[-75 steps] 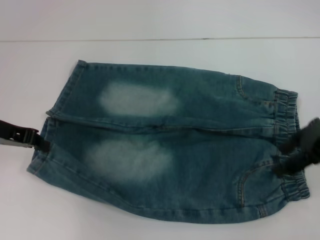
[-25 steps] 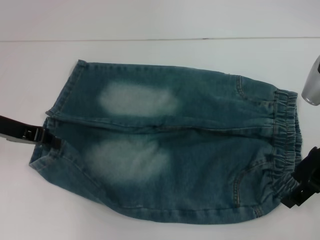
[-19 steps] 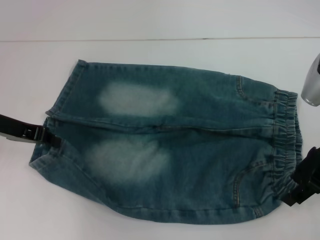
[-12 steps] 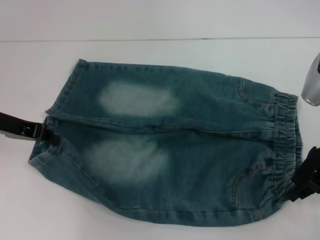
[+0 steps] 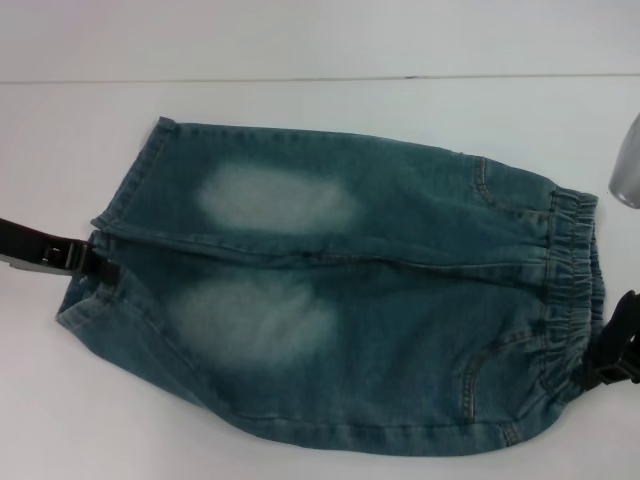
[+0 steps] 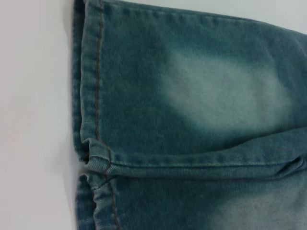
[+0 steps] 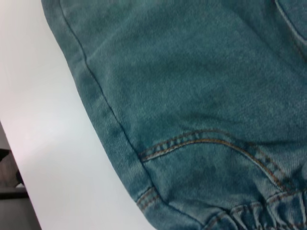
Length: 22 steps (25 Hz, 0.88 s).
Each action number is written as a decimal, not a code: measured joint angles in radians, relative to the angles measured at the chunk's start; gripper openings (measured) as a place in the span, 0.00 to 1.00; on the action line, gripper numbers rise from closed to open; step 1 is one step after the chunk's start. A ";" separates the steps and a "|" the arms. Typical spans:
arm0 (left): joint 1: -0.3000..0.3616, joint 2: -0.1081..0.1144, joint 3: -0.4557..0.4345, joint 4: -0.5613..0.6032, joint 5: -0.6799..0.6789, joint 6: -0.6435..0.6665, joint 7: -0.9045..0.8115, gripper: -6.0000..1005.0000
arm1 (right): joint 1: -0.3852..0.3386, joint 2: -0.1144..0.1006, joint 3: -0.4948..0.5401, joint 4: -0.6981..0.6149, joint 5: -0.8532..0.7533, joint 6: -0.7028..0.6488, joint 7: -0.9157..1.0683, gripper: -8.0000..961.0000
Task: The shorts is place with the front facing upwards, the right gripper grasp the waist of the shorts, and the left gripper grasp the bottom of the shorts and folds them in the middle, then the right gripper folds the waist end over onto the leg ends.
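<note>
Blue denim shorts (image 5: 400,320) lie front up on the white table, with the ruffled elastic waist (image 5: 572,260) to the right and the bottom of the shorts (image 5: 125,190) to the left. The black left gripper (image 5: 92,262) is shut on the near leg's hem where the two leg ends meet. At the near corner of the waist the right gripper (image 5: 598,362) is closing on the gathered band. The left wrist view shows the stitched hems (image 6: 91,96) and a pale faded patch (image 6: 225,96). Pocket stitching (image 7: 206,141) and the gathered waist (image 7: 249,213) fill the right wrist view.
A silver part of the right arm (image 5: 627,165) shows at the right border. The white table (image 5: 300,40) extends behind the shorts, with a thin seam line (image 5: 300,78) across it. The table's edge (image 7: 19,158) shows in the right wrist view.
The left gripper has shifted slightly away from me with the near hem. The right gripper came down to the waist corner and has nearly closed.
</note>
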 joint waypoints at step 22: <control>-0.011 0.005 -0.126 -0.049 -0.246 -0.267 0.022 0.02 | -0.234 -0.084 0.522 0.411 0.630 0.217 -0.362 0.05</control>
